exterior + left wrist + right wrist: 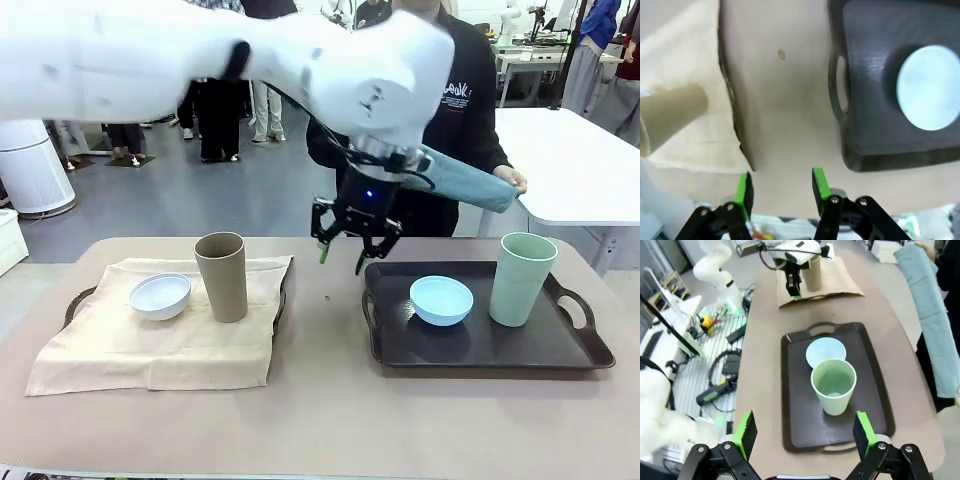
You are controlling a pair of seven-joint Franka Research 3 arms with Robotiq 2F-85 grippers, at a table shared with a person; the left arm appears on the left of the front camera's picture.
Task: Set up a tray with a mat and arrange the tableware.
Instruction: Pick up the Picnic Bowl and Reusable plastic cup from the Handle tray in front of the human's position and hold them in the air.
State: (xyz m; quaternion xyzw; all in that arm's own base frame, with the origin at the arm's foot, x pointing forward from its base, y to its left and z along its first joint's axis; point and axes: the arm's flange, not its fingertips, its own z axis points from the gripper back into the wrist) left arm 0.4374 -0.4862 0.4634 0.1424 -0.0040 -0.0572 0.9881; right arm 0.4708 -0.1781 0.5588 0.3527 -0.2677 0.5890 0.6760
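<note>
On the left tray [74, 303] lies a beige mat [150, 345] carrying a white bowl [160, 295] and a tan-brown cup [222, 275]. The black right tray [480, 350] has no mat and carries a light blue bowl [441, 300] and a pale green cup [522, 278]. My left gripper [342, 258] hangs open and empty over the bare table between the trays; its wrist view has the left gripper [782, 189], the cup [672, 115] and the bowl [929, 87]. High beyond the right tray's outer end, my right gripper [805, 435] is open and empty.
A person stands at the far side of the table and holds a folded blue cloth [470, 180] above the right tray's far edge; the cloth [930, 315] hangs beside that tray in the right wrist view. A strip of bare table [320, 380] runs between the trays.
</note>
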